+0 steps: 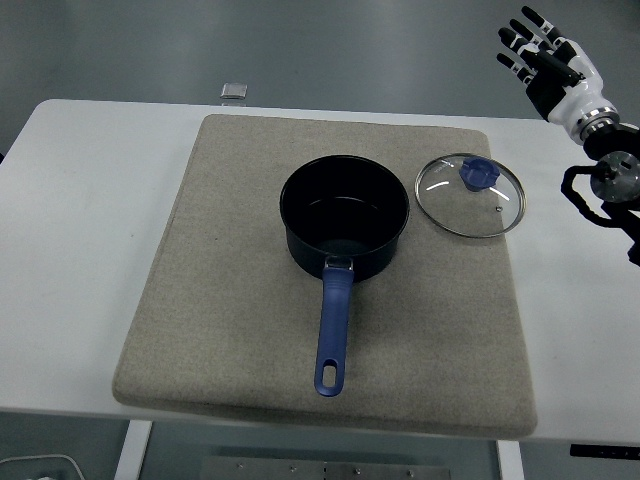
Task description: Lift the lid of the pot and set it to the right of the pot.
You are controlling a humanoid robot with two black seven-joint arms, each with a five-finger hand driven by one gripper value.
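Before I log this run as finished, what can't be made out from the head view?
- Left arm: not in view at all.
- Right hand: fingers spread, but its arm is cut off by the picture's right edge.
- Small grey object at the white table's far edge: too small to identify.
- Dark blue pot base: hidden by its own walls.
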